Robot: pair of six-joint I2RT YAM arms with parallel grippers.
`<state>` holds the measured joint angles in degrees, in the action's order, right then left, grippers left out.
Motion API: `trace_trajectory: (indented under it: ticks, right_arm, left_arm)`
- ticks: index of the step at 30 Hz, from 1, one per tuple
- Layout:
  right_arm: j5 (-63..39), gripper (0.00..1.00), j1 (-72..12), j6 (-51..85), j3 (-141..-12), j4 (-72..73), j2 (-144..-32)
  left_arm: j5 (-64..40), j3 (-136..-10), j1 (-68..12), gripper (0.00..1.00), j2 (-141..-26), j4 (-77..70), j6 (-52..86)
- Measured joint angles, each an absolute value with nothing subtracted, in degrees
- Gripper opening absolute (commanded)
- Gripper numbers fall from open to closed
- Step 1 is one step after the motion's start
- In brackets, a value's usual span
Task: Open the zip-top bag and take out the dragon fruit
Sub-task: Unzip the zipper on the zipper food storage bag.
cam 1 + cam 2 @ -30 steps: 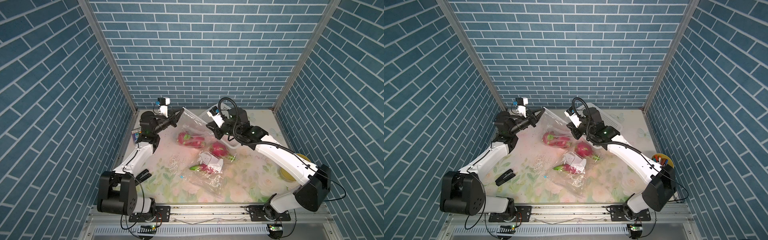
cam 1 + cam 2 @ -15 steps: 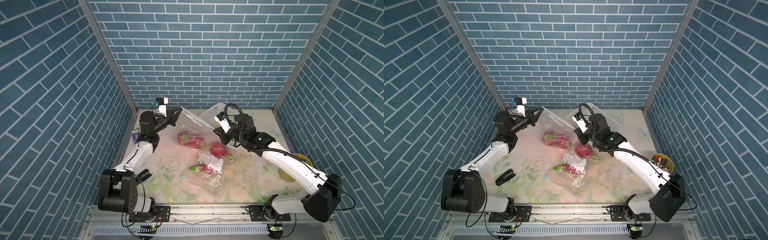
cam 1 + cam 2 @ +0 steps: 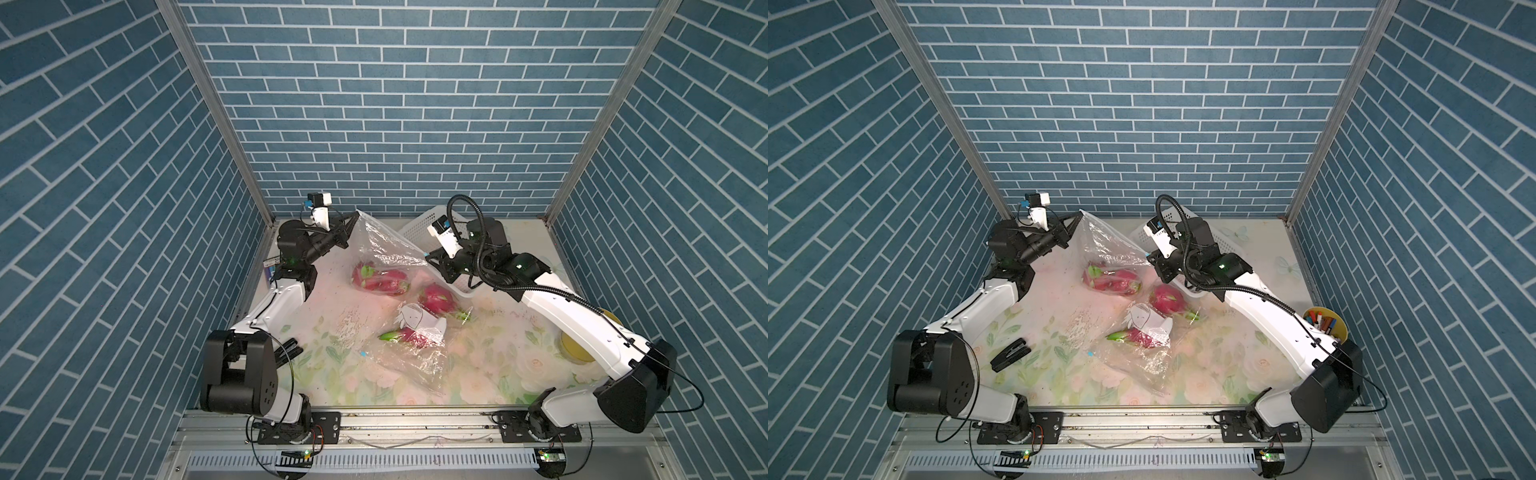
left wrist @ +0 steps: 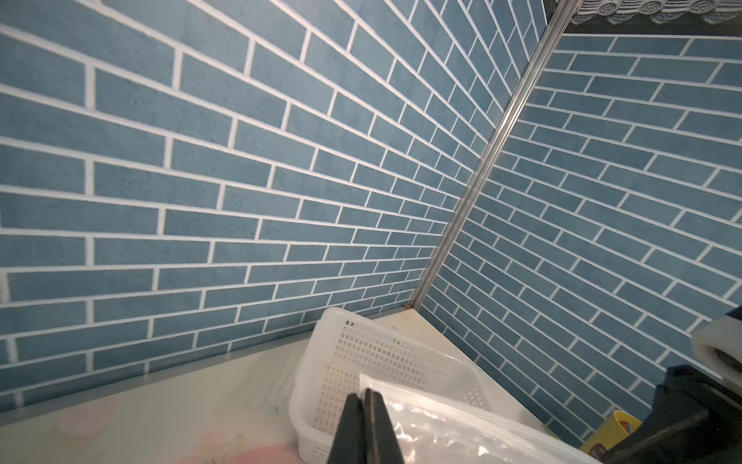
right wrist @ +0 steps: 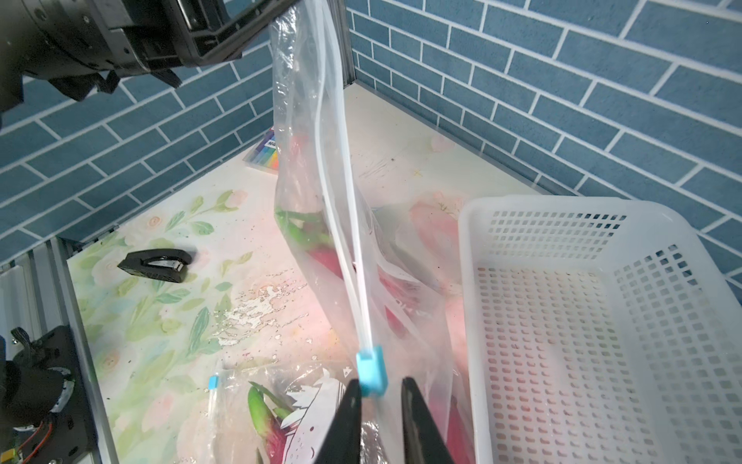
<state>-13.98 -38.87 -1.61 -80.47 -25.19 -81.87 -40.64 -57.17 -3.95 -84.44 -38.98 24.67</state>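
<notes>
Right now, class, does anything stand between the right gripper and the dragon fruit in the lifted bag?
Yes: the bag itself. The dragon fruit lies low inside the clear bag, which the left gripper holds up by a corner. The right gripper is open at the blue slider, so plastic film separates it from the fruit.

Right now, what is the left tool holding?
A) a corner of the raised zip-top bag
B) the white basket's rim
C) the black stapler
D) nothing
A: the left tool is shut on the top corner of the zip-top bag, which hangs from it with a dragon fruit inside.
</notes>
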Motion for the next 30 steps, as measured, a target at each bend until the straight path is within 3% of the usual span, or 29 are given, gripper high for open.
trace_trajectory:
  ticks: [9,16,20,22,25,30]
  right_arm:
    - [-14.94,0.5,-38.39,-2.96,-93.1,-27.31,-90.0]
    - [-18.04,0.57,-38.22,-3.4,-99.44,-28.12,-99.26]
    - [-19.29,0.43,-38.22,-3.33,-99.48,-28.32,-101.51]
    - [-19.57,0.29,-38.2,-3.22,-99.37,-28.16,-101.69]
    - [-20.36,0.0,-38.2,-2.74,-99.26,-27.49,-101.67]
    - [-22.96,0.0,-38.33,0.14,-99.22,-26.72,-101.67]
  left_arm:
    - [-48.07,-57.17,-3.68,0.0,-84.44,-44.62,23.77]
    - [-51.83,-57.14,-4.62,0.0,-84.44,-46.98,22.98]
    - [-52.62,-57.14,-5.17,0.0,-84.47,-47.16,22.57]
    - [-52.73,-57.14,-5.34,0.0,-84.51,-47.31,22.48]
    - [-52.62,-57.14,-5.56,0.0,-84.77,-47.48,22.48]
    - [-48.77,-59.29,-5.87,0.03,-86.06,-44.49,22.06]
